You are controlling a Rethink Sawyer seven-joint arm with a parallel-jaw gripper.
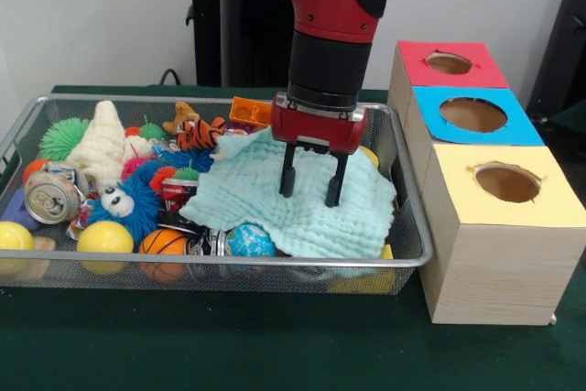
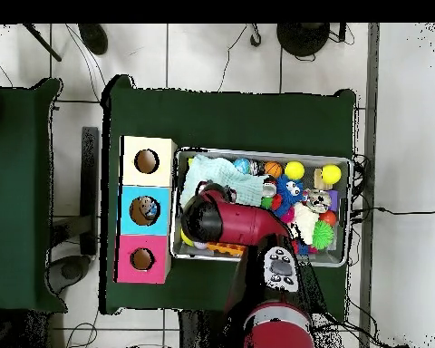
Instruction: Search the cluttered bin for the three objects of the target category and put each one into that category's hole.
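Black two-finger pincer (image 1: 310,188) on the red Sawyer arm hangs with its fingers spread and nothing between them, tips just above or touching the pale mint-green waffle cloth (image 1: 293,203) draped over the right half of the wire-mesh bin (image 1: 414,226). Target category is not stated, so I cannot tell which items count. Uncovered clutter left of the cloth: blue furry googly-eyed toy (image 1: 128,203), crushed drink can (image 1: 50,197), yellow ball (image 1: 104,237), small basketball (image 1: 165,243), globe ball (image 1: 249,241), striped tiger toy (image 1: 197,133). Beside the bin stands the wooden box with red (image 1: 449,63), blue (image 1: 473,114) and yellow holes (image 1: 507,183). Judgement: search stage; sorting appears mostly ahead, cloth likely hiding candidates.
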